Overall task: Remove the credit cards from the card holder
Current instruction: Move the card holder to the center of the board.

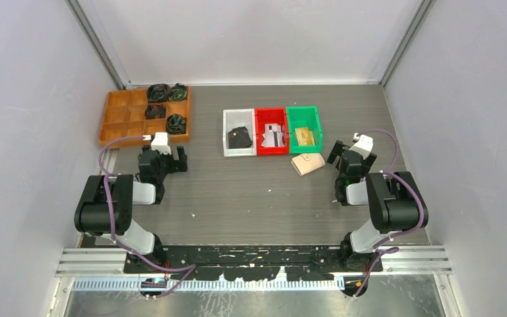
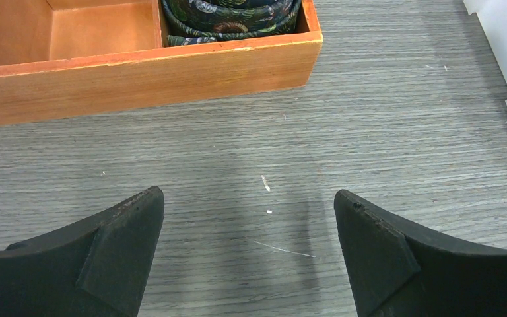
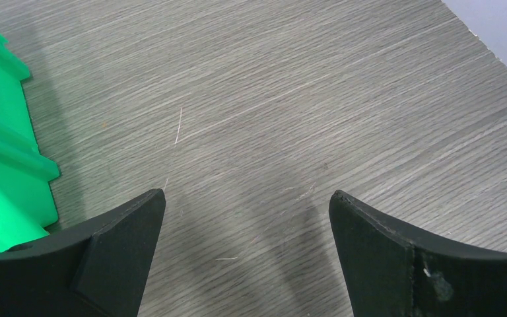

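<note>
Just near of the green bin (image 1: 303,109) lies the card holder (image 1: 307,163); credit cards (image 1: 274,135) seemingly sit in the red bin (image 1: 270,111). Left gripper (image 2: 249,218) and right gripper (image 3: 247,218) gape, empty.

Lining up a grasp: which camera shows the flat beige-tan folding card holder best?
The top external view: the beige-tan card holder lies in full sight on the table, just in front of the green plastic bin. Neither wrist view shows it; the right wrist catches only that bin's corner.

No words, labels, brands or numbers are showing legibly anywhere; markings on the credit cards (image 1: 274,135) in the red bin (image 1: 270,110) are appearing too small to read.
</note>
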{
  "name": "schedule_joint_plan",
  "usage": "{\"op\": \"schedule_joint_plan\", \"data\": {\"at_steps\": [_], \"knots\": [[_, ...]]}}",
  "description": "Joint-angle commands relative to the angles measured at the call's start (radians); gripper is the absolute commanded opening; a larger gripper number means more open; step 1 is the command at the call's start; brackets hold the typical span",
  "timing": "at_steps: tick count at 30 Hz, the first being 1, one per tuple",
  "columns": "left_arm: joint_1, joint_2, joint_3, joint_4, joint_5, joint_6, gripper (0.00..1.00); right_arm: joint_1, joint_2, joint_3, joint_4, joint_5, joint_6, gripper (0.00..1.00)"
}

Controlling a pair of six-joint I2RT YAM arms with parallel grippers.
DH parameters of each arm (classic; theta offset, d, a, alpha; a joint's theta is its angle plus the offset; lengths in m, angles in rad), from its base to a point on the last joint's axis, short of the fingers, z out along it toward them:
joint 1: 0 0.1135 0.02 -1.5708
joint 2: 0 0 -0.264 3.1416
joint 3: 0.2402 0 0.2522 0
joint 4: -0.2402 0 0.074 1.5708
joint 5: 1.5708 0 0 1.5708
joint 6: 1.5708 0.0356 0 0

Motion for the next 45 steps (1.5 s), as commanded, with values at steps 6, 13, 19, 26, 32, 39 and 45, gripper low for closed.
{"op": "schedule_joint_plan", "data": {"at_steps": [6,13,19,26,32,39,45], "knots": [[0.042,-0.11,0.103,-0.168,0.065,-0.009,1.0,0.001,-0.064,0.031,-0.007,0.062,0.044,1.0],[0.073,-0.238,0.289,-0.582,0.135,0.023,1.0,0.017,-0.311,0.077,-0.257,0.246,0.099,1.0],[0.079,-0.301,0.461,-0.931,0.142,0.04,1.0,-0.032,-0.516,0.221,-0.667,0.205,0.537,1.0],[0.092,-0.324,0.637,-1.181,0.145,0.07,1.0,-0.15,-0.356,0.502,-1.034,-0.247,0.673,0.99],[0.093,-0.32,0.69,-1.271,0.212,0.069,1.0,0.059,-0.253,0.569,-1.18,-0.202,0.577,1.0],[0.093,-0.276,0.758,-1.408,0.283,0.1,1.0,0.252,-0.287,0.482,-1.211,-0.105,0.608,0.99],[0.092,-0.296,0.764,-1.429,0.328,0.093,1.0,0.315,-0.218,0.495,-1.252,-0.074,0.605,0.99]]}}
